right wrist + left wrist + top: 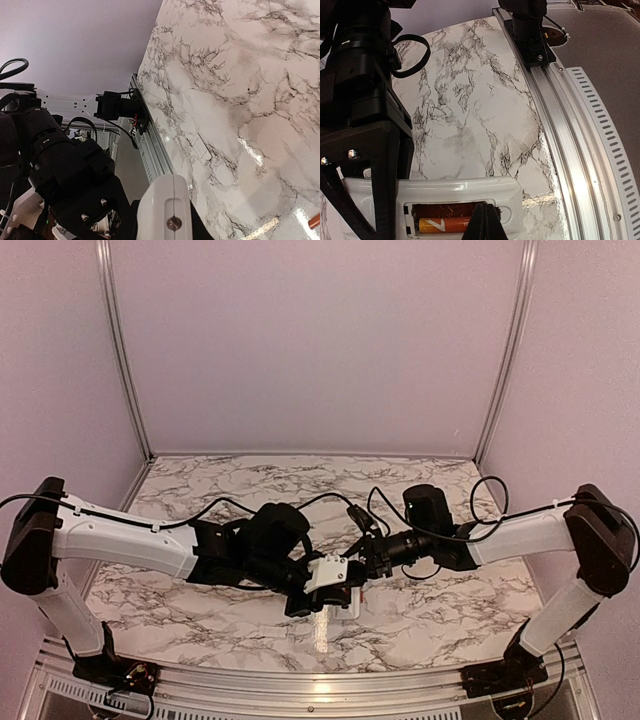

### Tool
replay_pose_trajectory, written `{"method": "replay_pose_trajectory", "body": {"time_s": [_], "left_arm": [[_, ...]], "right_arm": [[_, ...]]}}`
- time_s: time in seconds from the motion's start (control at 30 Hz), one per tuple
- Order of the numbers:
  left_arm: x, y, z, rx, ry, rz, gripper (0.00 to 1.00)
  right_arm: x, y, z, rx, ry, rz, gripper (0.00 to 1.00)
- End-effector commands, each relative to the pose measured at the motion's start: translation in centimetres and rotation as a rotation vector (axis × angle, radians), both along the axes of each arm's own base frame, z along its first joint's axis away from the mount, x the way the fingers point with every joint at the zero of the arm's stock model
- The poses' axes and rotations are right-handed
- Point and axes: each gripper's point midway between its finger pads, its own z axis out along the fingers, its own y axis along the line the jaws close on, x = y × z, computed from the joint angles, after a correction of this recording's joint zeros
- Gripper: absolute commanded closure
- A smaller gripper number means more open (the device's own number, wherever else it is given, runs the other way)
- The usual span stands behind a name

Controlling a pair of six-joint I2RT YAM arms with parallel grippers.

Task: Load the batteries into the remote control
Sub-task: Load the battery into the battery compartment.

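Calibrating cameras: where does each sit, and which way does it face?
Top external: above and behind the robot, facing down onto the marble table; left arm and right arm both show.
Left wrist: on the left arm, facing down past the left gripper at the remote control, rail beside.
Right wrist: on the right arm, facing across the table toward the rail; right gripper at bottom.
Shared: both wrist views show table and rail.
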Motion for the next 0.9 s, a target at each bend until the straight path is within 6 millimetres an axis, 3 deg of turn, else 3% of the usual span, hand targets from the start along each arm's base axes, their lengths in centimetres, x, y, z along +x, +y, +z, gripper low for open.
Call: {"method": "replay_pose_trajectory", "body": {"time_s": [0.0, 0.27, 0.5, 0.77, 0.87], "left_arm": [[1.8, 6.0, -8.6, 0.302, 0.044, 0.157, 1.0], [2.1, 5.4, -7.7, 0.265, 0.056, 0.182, 1.0], [1.7, 3.7, -3.7, 0.158, 0.019, 0.184, 0.92], [0.3, 3.0, -2.7, 0.165, -0.034, 0.152, 0.89], [0.1, 3.0, -1.4, 0.112, -0.039, 0.157, 0.83]], "right_arm": [[-3.5, 0.6, 8.9, 0.234, -0.074, 0.198, 1.0], [-3.2, 0.8, 9.9, 0.244, -0.103, 0.196, 1.0], [-1.9, 0.6, 6.9, 0.165, -0.06, 0.139, 1.0], [-0.2, 0.1, 4.9, 0.112, -0.03, 0.079, 1.0], [0.2, -0.2, 4.2, 0.098, -0.024, 0.061, 1.0]]}}
